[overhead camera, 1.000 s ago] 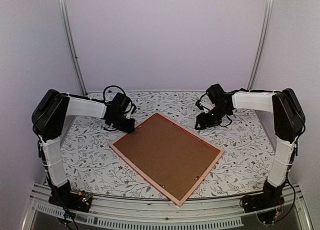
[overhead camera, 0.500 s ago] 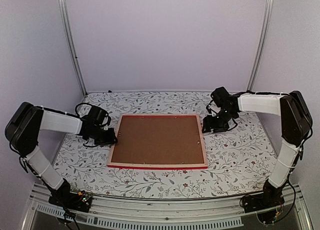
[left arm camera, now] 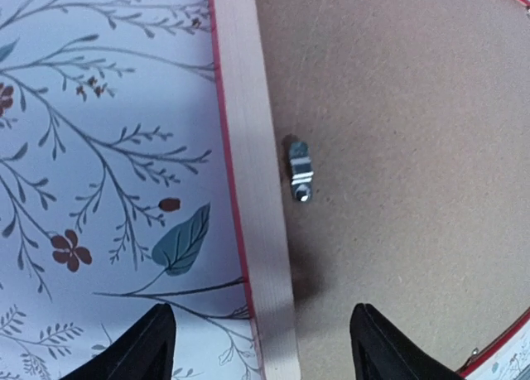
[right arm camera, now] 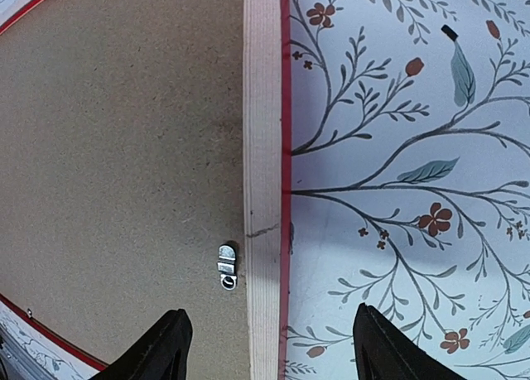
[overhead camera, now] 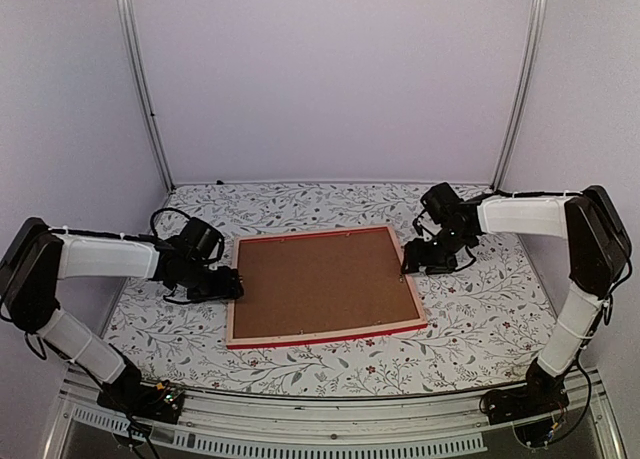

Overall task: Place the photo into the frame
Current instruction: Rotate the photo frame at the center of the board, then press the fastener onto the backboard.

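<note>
Hovering open-jawed over opposite rails of the face-down frame (overhead camera: pixel 325 333), left gripper (left arm camera: pixel 261 339) and right gripper (right arm camera: pixel 271 330) hold nothing; with the backing board (overhead camera: pixel 320 279) seated, turning the clips (left arm camera: pixel 300 171) looks next.

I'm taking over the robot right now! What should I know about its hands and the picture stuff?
The left gripper is open, jaws either side of the left rail of the frame, gripping nothing.
The right gripper is open too, straddling the right rail.
The frame lies face down on the table, with the backing board sitting in it.
The photo is not visible; it may be under the board, I cannot tell.
To do, probably: confirm the photo is inside and check that the metal clips hold the board.
</note>
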### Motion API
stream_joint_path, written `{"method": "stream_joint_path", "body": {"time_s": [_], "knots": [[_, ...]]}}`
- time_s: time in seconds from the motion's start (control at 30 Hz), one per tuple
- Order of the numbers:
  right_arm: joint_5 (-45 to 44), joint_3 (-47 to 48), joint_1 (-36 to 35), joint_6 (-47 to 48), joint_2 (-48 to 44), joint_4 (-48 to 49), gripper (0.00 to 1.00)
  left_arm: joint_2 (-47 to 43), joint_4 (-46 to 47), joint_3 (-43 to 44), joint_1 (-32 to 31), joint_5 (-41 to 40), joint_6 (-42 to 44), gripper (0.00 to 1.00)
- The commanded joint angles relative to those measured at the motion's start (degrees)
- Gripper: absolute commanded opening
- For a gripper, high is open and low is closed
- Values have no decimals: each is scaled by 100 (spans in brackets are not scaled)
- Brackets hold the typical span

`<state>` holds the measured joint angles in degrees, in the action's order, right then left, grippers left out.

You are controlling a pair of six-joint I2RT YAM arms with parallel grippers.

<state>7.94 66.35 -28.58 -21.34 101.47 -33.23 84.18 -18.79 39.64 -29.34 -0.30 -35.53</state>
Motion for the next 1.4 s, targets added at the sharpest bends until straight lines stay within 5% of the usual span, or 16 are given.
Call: {"method": "stream_joint_path", "body": {"time_s": [0.0, 0.63, 1.37], "knots": [[-157, 150, -110, -81, 191, 167, 71, 306, -49, 462, 83, -295, 316, 75], [-758, 751, -478, -185, 999, -122, 56, 995, 215, 947, 276, -247, 608, 77], [-730, 525, -510, -256, 1007, -95, 25, 1073, 244, 984, 294, -239, 680, 77]]}}
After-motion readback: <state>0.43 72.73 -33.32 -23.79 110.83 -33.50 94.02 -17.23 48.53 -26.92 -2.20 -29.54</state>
